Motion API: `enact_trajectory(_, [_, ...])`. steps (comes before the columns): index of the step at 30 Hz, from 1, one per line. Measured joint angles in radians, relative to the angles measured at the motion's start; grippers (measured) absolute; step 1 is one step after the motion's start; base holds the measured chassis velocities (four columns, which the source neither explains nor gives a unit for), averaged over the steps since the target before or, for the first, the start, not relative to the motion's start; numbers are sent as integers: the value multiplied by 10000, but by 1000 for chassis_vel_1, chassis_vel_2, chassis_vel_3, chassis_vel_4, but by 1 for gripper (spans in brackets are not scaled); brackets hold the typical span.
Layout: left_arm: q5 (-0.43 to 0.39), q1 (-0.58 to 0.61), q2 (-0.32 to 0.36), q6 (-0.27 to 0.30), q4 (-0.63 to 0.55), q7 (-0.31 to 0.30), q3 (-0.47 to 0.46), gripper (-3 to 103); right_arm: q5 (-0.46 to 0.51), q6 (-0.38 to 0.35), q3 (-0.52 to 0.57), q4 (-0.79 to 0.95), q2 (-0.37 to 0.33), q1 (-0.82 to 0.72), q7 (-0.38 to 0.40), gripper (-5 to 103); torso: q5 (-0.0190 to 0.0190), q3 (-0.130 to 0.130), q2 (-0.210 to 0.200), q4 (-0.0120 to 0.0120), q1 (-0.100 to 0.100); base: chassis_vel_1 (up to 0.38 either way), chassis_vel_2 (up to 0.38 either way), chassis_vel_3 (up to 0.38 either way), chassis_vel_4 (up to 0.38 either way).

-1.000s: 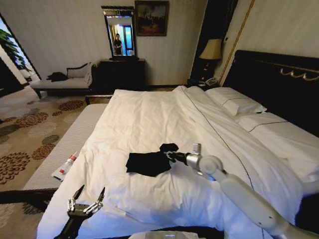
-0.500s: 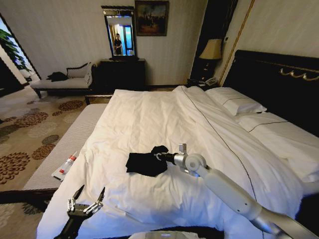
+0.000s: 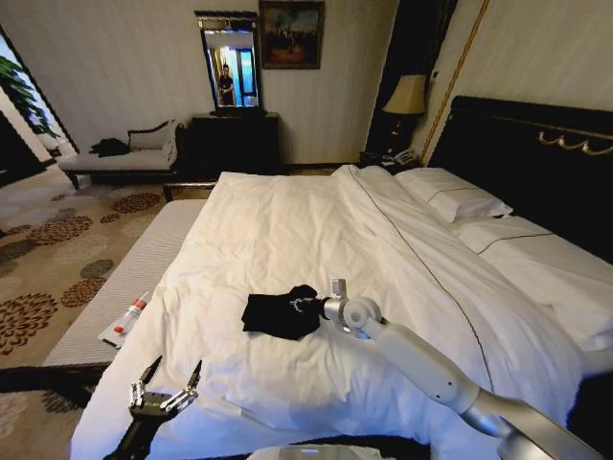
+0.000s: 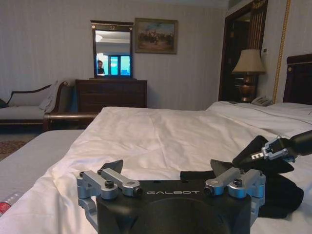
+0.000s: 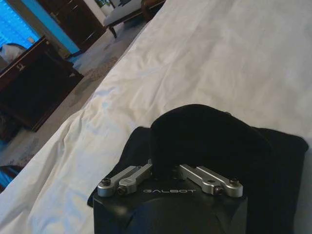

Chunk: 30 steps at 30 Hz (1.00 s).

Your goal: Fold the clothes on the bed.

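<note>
- Only one black T-shirt (image 3: 281, 313) lies on the bed (image 3: 287, 220), bunched into a small dark heap on the white duvet toward the foot end, nearer the robot's left half of the mattress.
- One right gripper (image 3: 305, 305) reaches across the duvet from the right; its fingers are pinched together on a raised fold of the T-shirt, and in the right wrist view the dark cloth (image 5: 209, 141) humps up between the two metal linkages of that gripper (image 5: 163, 168).
- One left gripper (image 3: 165, 383) hangs at the foot corner of the bed, well apart from the T-shirt, with its fingers spread and nothing between them; its wrist view shows its fingertips (image 4: 113, 165) spread, the T-shirt (image 4: 273, 190) ahead of it, and the right gripper (image 4: 253, 157) gripping the cloth's upper edge.
- Two white pillows (image 3: 460, 196) lie against the dark headboard (image 3: 536, 144), far from the T-shirt.
- One pale bench (image 3: 134, 273) stands along the bed's left side, and one tube (image 3: 129, 316) with a red cap lies on it near the duvet's edge.
- Wide smooth duvet lies open between the T-shirt and the pillows, and a narrower strip between it and the foot edge.
- One chaise longue (image 3: 120, 158), one dark dresser (image 3: 235, 139) with one mirror (image 3: 230, 62), and one lamp (image 3: 406, 96) stand along the far wall, clear of the bed.
</note>
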Motion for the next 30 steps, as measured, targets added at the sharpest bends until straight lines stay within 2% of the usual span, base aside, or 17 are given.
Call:
enact_trajectory(6, [0,0,0,0,0,0,0,100,-378,0,-327,-239,74,49,-106,4,1,0,-1,0,1,0,0,0,0])
enact_trajectory(13, [0,0,0,0,0,0,0,100,-507,0,-401,192,-239,75,-288,4,0,0,1,-2,0,0,0,0,0])
enact_trajectory(20, [0,0,0,0,0,0,0,100,-728,40,-557,-534,-95,227,-422,4,2,0,1,1,0,0,0,0,0])
enact_trajectory(30, [0,0,0,0,0,0,0,100,-943,98,-867,-453,-135,428,-530,4,0,0,1,0,0,0,0,0,0])
